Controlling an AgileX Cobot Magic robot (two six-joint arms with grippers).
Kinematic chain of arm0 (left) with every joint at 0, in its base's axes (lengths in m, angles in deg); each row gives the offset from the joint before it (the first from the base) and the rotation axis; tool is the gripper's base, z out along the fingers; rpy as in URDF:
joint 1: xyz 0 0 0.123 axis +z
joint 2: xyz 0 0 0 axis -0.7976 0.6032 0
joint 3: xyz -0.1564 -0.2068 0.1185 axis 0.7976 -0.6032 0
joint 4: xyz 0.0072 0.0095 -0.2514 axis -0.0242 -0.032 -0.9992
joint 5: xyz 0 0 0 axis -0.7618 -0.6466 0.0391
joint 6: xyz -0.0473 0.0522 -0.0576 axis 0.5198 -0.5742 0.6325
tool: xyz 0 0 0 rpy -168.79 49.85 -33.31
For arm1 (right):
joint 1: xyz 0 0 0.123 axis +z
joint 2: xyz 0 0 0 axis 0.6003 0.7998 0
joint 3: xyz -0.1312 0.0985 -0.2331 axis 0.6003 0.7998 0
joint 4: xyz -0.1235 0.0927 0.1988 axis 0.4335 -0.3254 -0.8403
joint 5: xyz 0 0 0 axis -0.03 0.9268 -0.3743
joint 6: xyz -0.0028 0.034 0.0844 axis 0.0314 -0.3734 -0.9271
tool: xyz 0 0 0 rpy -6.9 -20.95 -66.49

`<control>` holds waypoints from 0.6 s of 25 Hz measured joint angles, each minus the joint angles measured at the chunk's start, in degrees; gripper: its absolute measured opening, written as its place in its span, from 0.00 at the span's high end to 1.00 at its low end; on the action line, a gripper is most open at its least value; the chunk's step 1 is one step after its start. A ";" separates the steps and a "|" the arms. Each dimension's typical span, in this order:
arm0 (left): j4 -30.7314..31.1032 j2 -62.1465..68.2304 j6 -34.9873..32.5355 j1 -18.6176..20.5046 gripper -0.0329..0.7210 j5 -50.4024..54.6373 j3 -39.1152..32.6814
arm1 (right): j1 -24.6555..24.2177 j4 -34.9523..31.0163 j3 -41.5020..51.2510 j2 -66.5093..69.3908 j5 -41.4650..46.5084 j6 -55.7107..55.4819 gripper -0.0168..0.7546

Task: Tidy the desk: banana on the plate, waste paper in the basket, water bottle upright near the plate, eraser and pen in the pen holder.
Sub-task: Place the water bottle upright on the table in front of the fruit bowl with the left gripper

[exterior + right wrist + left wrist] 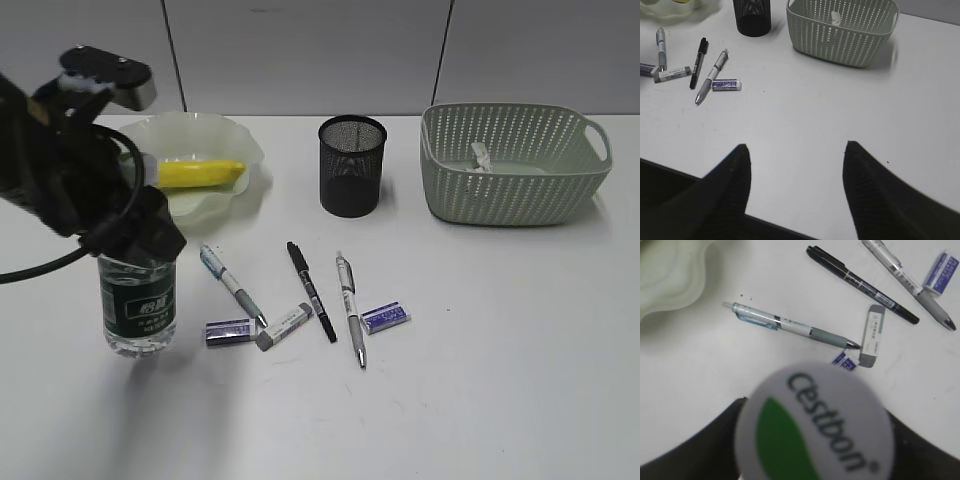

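L hand (135, 240) clamped on upright water bottle (139, 310) nr plate (215, 135); R hand (796, 150) apart.

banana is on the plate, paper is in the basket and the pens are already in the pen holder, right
Not quite. The banana is on the plate and the paper is in the basket, but the exterior view shows the pens lying on the desk before the pen holder.

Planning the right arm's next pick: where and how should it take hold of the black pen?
Grip the black pen at mid-barrel from straight above, jaws closing across its width. It lies flat on the desk, and the middle has bare table both sides, while its lower tip sits close to the grey eraser. The right gripper is open.
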 joint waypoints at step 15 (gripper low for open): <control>-2.15 -4.92 0.17 1.28 0.29 -40.10 -21.91 | 0.00 0.00 0.00 0.00 0.00 0.00 0.37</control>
